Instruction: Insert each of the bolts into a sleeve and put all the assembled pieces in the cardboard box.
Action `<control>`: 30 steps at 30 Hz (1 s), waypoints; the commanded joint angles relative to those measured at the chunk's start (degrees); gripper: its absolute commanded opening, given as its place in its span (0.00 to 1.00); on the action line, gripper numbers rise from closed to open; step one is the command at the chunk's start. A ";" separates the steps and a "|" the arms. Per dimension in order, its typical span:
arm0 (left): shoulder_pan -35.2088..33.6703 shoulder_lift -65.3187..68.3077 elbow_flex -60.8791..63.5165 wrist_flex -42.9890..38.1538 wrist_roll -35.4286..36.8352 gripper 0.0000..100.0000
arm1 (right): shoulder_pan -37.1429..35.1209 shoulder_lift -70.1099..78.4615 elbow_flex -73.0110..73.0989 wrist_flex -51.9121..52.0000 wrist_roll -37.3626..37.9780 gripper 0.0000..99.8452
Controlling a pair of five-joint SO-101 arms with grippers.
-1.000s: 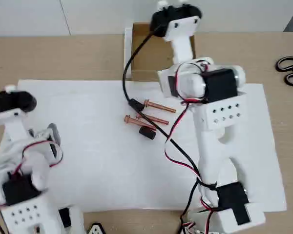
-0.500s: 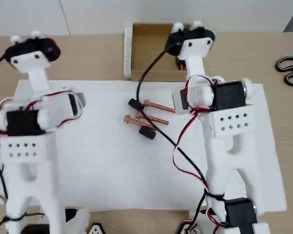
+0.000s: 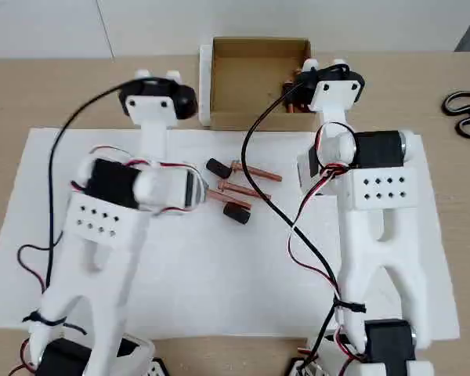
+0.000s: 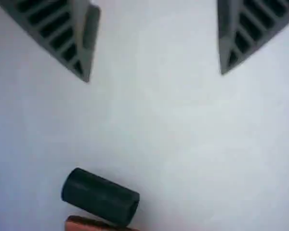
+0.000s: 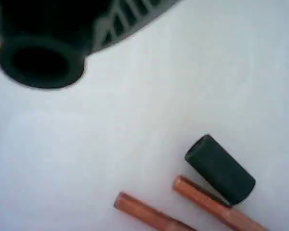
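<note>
Two black sleeves (image 3: 217,167) (image 3: 236,211) and three copper bolts (image 3: 254,170) (image 3: 247,190) lie mid-mat in the high view, the third half under the left arm (image 3: 141,188). My left gripper (image 4: 154,74) hangs open over bare mat, apart from a sleeve (image 4: 100,197) with a bolt end (image 4: 86,225) beside it. My right gripper (image 5: 48,33) is shut on another black sleeve (image 5: 38,62), held above the mat. Below it lie a loose sleeve (image 5: 220,169) and two bolts (image 5: 212,204) (image 5: 144,211). The cardboard box (image 3: 251,121) stands open behind the mat.
A white mat (image 3: 180,274) covers most of the wooden table. Scissors (image 3: 464,110) lie at the far right edge. The right arm (image 3: 368,180) stands beside the box's right corner, its cables draped over the mat near the bolts.
The left arm has swung from the table's left side to the middle, by the bolts. The right arm has shifted rightward, away from over the box.
</note>
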 commanded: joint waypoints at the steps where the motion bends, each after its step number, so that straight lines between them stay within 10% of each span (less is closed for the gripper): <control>1: 1.49 0.62 4.00 -9.49 8.00 0.17 | 0.31 -0.13 -0.26 -1.27 0.53 0.00; 7: 1.41 7.30 10.33 -22.95 15.12 0.09 | 0.40 -0.31 3.78 -5.14 0.53 0.00; 30: 1.49 24.53 8.66 -34.20 30.86 0.06 | 0.40 -0.48 10.73 -10.86 0.44 0.00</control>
